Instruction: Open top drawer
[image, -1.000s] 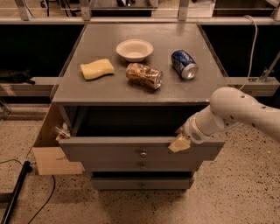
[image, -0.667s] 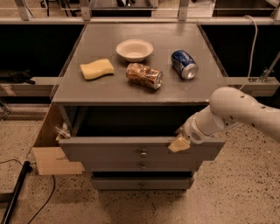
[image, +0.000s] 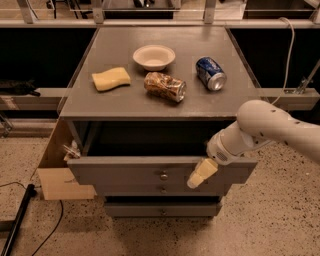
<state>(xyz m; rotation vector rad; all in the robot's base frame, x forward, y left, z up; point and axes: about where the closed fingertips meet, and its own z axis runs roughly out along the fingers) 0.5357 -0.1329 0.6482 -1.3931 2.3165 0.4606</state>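
Observation:
The top drawer (image: 125, 172) of the grey cabinet stands pulled out partway, and its dark inside shows under the cabinet top. Its small round metal knob (image: 163, 176) is at the centre of the flat front. My gripper (image: 202, 173), cream-coloured on a white arm, hangs over the drawer's top front edge, right of the knob and against the drawer front.
On the cabinet top (image: 125, 102) are a white bowl (image: 154, 56), a yellow sponge (image: 111, 78), a crumpled brown can (image: 165, 86) and a blue soda can (image: 210, 73). Two lower drawers (image: 160, 209) are shut. A cardboard box (image: 62, 184) stands at the left.
My gripper has opened wider. The drawer has not visibly moved.

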